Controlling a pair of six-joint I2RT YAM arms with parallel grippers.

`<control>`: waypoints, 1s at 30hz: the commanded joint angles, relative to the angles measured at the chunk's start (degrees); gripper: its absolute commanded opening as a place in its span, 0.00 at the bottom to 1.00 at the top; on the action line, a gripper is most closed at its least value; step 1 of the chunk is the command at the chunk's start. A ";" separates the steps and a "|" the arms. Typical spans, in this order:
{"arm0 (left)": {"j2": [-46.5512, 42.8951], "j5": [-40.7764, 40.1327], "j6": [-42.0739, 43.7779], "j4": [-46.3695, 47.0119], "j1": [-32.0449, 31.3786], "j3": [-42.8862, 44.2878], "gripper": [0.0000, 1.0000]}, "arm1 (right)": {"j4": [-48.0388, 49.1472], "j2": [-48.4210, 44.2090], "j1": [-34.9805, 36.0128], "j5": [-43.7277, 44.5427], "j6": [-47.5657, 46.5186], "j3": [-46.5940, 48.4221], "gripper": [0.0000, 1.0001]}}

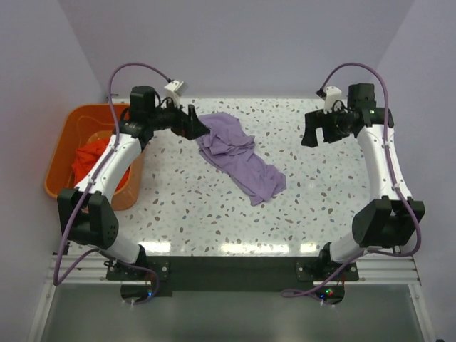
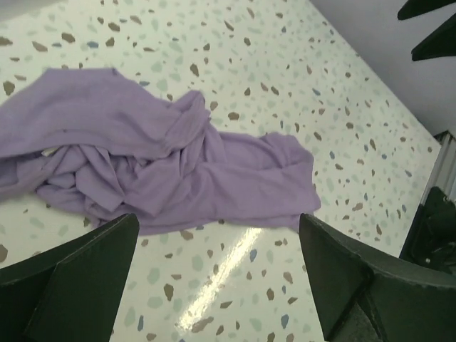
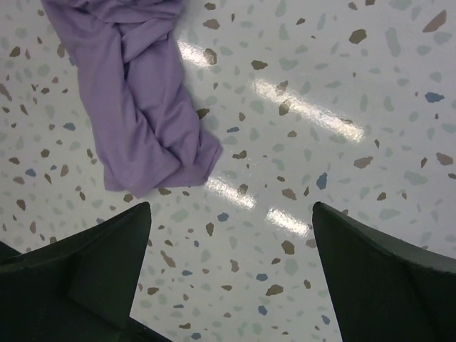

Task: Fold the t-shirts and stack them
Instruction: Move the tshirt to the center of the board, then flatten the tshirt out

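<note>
The lavender-purple t-shirt lies crumpled in a long heap on the speckled table, running from back centre toward the middle. It also shows in the left wrist view and the right wrist view. The orange-red t-shirt sits bunched inside the orange basket at the left. My left gripper is open and empty, held above the purple shirt's back-left end. My right gripper is open and empty, raised over bare table at the back right, apart from the shirt.
The rigid orange plastic basket stands on the table at its left edge, behind my left arm. The table is white with coloured speckles; walls close in behind and on both sides.
</note>
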 commanded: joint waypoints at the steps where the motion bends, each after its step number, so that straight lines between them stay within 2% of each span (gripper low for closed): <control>1: -5.72 -2.06 10.56 -8.16 0.33 -2.73 1.00 | -4.95 2.86 1.13 -4.22 -3.67 -0.54 0.99; 5: -3.78 -3.47 14.17 -11.09 0.24 -7.03 0.97 | -5.76 5.68 5.24 -1.42 -4.64 -3.87 0.97; 7: -2.47 -5.39 15.84 -11.09 0.07 -7.48 0.88 | -4.62 7.08 7.89 0.26 -4.21 -6.51 0.94; 10: 2.44 -7.41 17.16 -12.05 -0.55 -4.68 0.79 | -3.04 8.84 10.88 1.22 -2.63 -9.31 0.85; 16: 15.98 -13.57 19.01 -14.16 -2.22 7.35 0.70 | 3.38 14.02 15.46 7.55 1.15 -13.11 0.70; 23: 28.37 -14.29 22.44 -14.78 -5.90 20.01 0.74 | 7.87 22.29 16.34 12.83 4.84 -10.74 0.59; 30: 34.79 -16.65 26.39 -14.43 -10.56 23.36 0.77 | 8.57 27.21 16.78 9.59 6.34 -9.51 0.58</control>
